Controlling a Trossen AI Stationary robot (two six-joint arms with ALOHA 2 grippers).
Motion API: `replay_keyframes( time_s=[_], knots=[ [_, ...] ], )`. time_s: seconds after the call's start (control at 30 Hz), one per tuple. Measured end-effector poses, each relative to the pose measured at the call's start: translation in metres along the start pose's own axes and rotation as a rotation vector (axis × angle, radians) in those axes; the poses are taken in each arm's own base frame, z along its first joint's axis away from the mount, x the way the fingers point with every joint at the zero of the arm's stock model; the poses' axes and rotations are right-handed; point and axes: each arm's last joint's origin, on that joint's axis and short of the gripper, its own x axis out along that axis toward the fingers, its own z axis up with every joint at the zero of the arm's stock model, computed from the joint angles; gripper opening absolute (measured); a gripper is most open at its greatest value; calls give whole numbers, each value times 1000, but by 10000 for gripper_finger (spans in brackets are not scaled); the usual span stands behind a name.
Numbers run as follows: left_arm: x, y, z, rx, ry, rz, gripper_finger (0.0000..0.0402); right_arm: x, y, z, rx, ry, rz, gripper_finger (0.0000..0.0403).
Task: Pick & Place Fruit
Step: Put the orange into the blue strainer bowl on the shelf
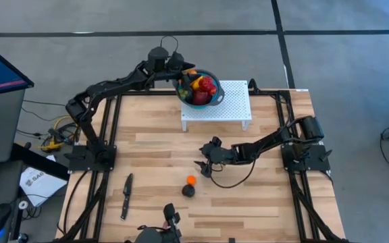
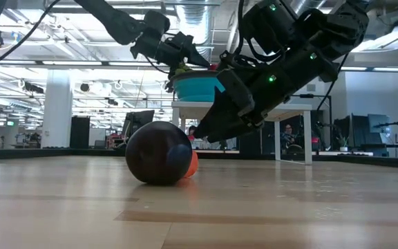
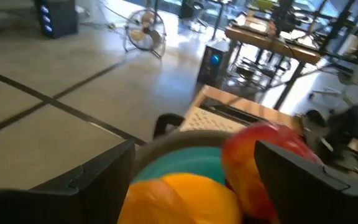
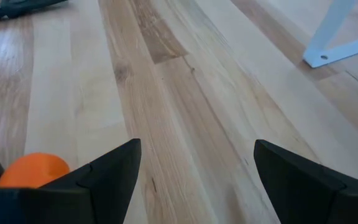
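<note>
Nearest the low camera sits a dark, near-black fruit [image 2: 159,152] on the desk [image 1: 248,196], with a small orange fruit [image 2: 191,164] tucked just behind it, apparently touching. From above, these two lie together toward the front middle of the desk, the orange one [image 1: 191,180] on the far side of the dark one [image 1: 188,191].

I have the right hand [image 1: 202,167] low over the wood, just beside that pair, its fingers spread wide and holding nothing. Its wrist camera shows bare planks between the two fingers, with the orange fruit [image 4: 33,170] off to one side of the gap, so I am not lined up yet.

The left hand [image 1: 179,73] is up at the blue bowl [image 1: 216,96], which stands on a white perforated stand [image 1: 231,108] at the far edge. Its fingers are spread, straddling the rim, over the red and yellow fruit [image 1: 201,86] already piled inside; I judge nothing is pinched between them.

I read this as the last stretch: most fruit is in the bowl and two pieces remain. The next move calls for me to swing the right hand sideways until the orange fruit centres in the gap, lower, and close gently. Both are round, so a nudge may roll them away.

A black knife [image 1: 125,196] lies front left, well apart.
</note>
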Motion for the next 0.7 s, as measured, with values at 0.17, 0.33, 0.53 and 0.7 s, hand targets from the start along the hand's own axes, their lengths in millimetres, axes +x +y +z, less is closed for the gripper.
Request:
replay_keyframes(
  time_s=[0.17, 0.33, 0.53, 0.7],
  knots=[
    [-22, -15, 13, 67, 28, -71, 322, -2, 0, -2, -3, 27, -10, 306],
    [-63, -53, 0, 161, 66, -135, 314, -4, 6, -4, 3, 30, 6, 306],
    [-122, -106, -48, 228, 28, -244, 303, -11, 25, -6, -49, -15, 76, 306],
    [-157, -142, -103, 185, -64, -416, 301, -16, 42, -8, -186, -11, 305, 306]
  ],
)
